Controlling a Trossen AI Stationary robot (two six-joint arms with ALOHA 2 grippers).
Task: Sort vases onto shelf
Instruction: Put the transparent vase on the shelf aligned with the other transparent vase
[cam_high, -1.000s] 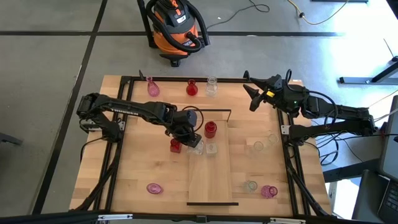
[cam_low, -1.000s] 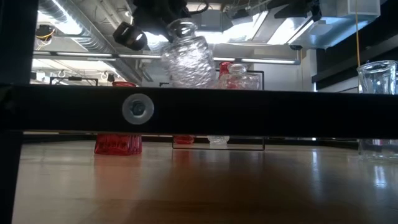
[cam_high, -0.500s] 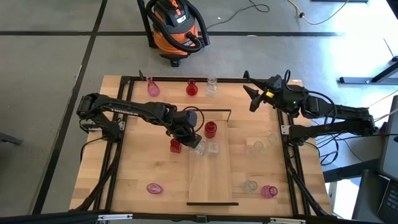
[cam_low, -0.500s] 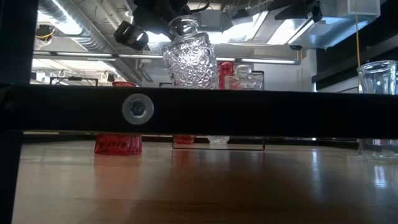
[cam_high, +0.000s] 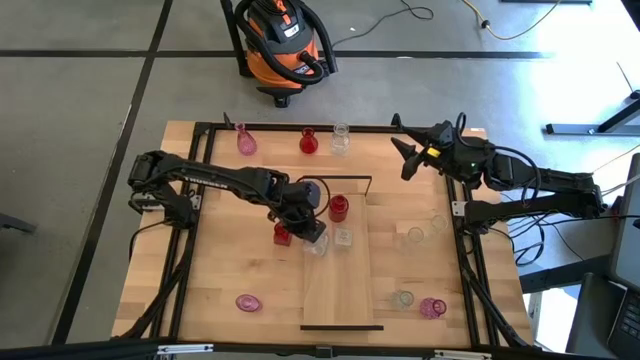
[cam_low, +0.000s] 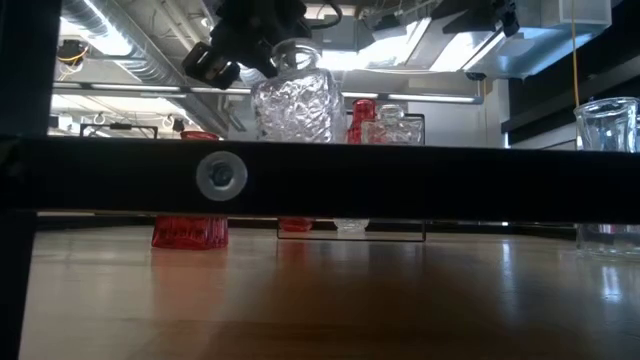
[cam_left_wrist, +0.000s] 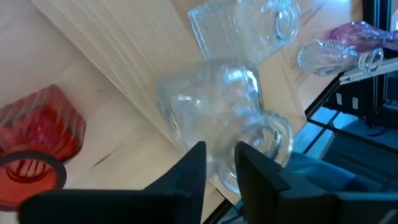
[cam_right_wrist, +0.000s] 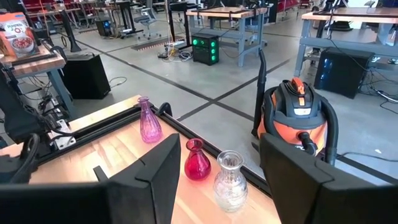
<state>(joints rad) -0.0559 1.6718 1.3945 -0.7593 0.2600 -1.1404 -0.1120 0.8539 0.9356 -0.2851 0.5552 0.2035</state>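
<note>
My left gripper (cam_high: 312, 236) is over the left edge of the shelf (cam_high: 340, 290), a pale plank with black end frames, and is opening to let go of a clear cut-glass vase (cam_low: 292, 96). Another clear vase (cam_high: 343, 238) and a red vase (cam_high: 338, 208) stand on the shelf. A second red vase (cam_high: 282, 235) stands on the table just left of it. My right gripper (cam_high: 405, 156) is open in the air at the table's far right corner. A pink (cam_high: 245, 140), a red (cam_high: 308, 142) and a clear vase (cam_high: 340, 138) stand along the far edge. My left gripper is opening its two fingers at the clear vase's round mouth. They come slanting down from the table's left. The vase stands about upright under them. The frame bar hides its base in the low view, so I cannot tell whether it rests on the shelf.
Two clear vases (cam_high: 415, 235), (cam_high: 438, 224) stand right of the shelf. Nearer, a clear vase (cam_high: 402, 299) and a pink one (cam_high: 432, 307) sit together. One pink vase (cam_high: 247, 302) lies on its side near the left front. A black frame rims the table.
The clear vase in my left gripper has tipped from tilted to about upright and has sunk a little lower. The left gripper has come down with it. My right arm has kept still.
</note>
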